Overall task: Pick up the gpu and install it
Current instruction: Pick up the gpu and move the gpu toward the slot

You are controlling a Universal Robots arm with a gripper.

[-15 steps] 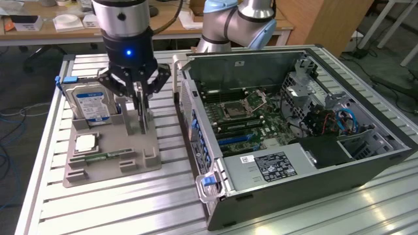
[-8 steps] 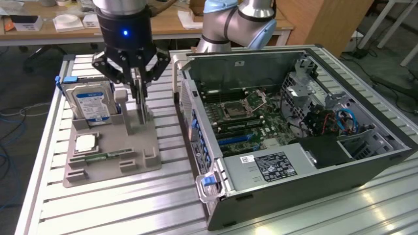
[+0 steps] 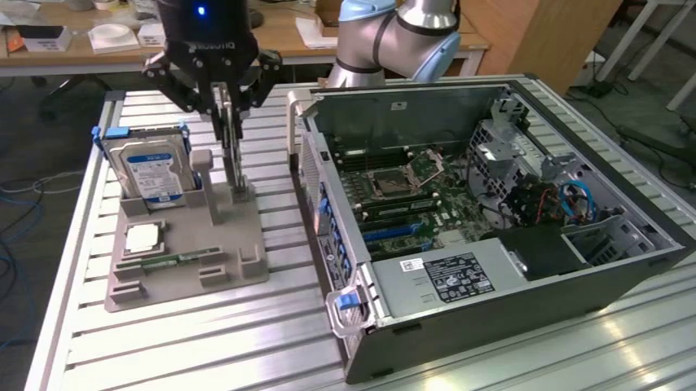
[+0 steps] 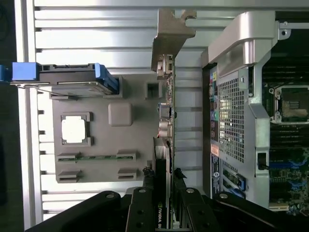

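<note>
Bright all over, lit from above. White glare on the table (image 3: 609,334) slats, strongest near the exterior view's right. Dark inside the case (image 3: 413,106), deep corners hard to see. Only faint, soft shadows beside the tray (image 3: 196,244). Tiny blue light (image 3: 199,10) glowing up top. A little soft and grainy. In the wrist view, table slats washed out to white, case handle (image 4: 246,38) shiny, gripper (image 4: 164,176) almost black, gpu (image 4: 165,116) edge dim and murky.

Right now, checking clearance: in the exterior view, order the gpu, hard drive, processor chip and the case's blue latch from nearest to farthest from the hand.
1. gpu: gripped in the hand.
2. hard drive: exterior view's left, upright.
3. processor chip: flat on the grey holder.
4. blue latch: on the computer case's corner.
</note>
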